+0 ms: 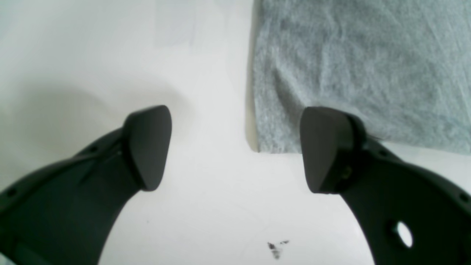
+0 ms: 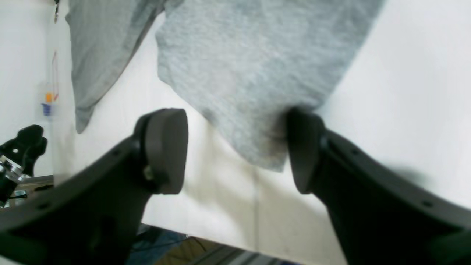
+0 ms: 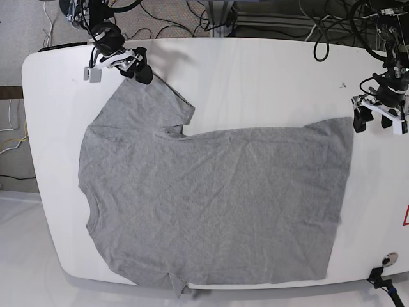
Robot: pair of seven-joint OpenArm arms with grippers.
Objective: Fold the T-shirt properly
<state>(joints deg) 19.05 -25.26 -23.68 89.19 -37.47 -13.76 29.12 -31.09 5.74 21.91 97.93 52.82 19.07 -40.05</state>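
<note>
Your white table (image 3: 255, 70) carries the T-shirt (image 3: 217, 204) spread flat, plain grey side up, its lower sleeve drooping over the near edge. Your left tool (image 3: 378, 114) stands wide apart at the hem corner, gripping nothing. Your right tool (image 3: 131, 64) is spread at the upper sleeve's tip, one fingertip (image 2: 303, 151) against the cloth, not clamped.

white table (image 3: 255, 70) w/ rounded corners, small dark scuff (image 1: 276, 249) on top just below the left gripper's fingertips. black cables (image 3: 192, 16) on grey carpet beyond the far edge. pale floor (image 3: 16, 243) at side. light even, soft shadows.
</note>
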